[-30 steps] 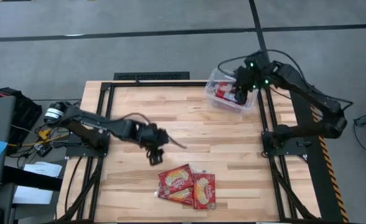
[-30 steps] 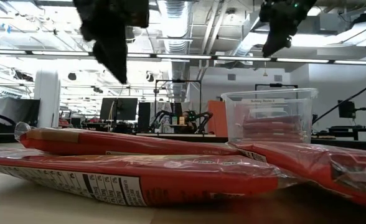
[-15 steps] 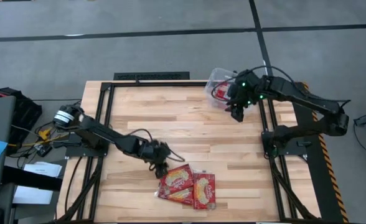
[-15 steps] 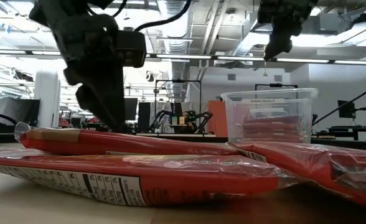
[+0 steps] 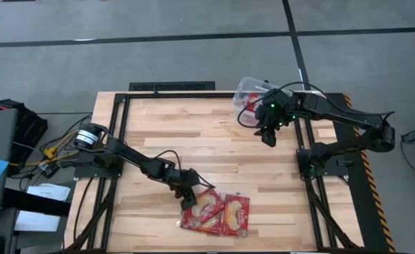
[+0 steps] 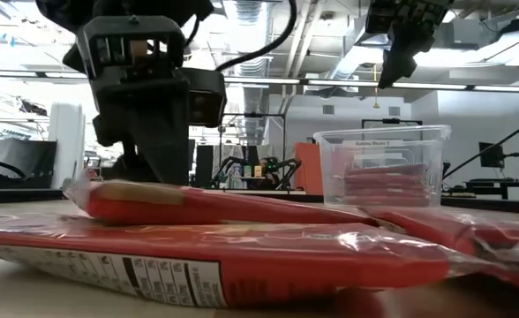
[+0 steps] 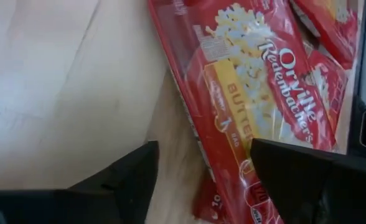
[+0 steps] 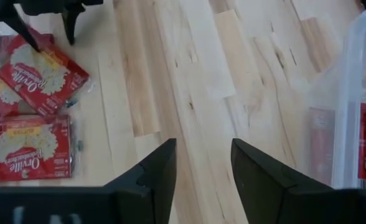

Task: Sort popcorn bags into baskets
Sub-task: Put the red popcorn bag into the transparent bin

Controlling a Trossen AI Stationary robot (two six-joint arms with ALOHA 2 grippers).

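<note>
The left tool sits low at the lower centre of the high view, its fingers spread wide and straddling the edge of the top popcorn bag; nothing is gripped yet. That spread, by my reading, is set to close on the bag's thin edge, since the flat packets lie stacked on the counter. The other popcorn bags lie just beside it. The right tool, open and empty, hangs beside the clear basket at upper right, which already holds red bags.
</note>
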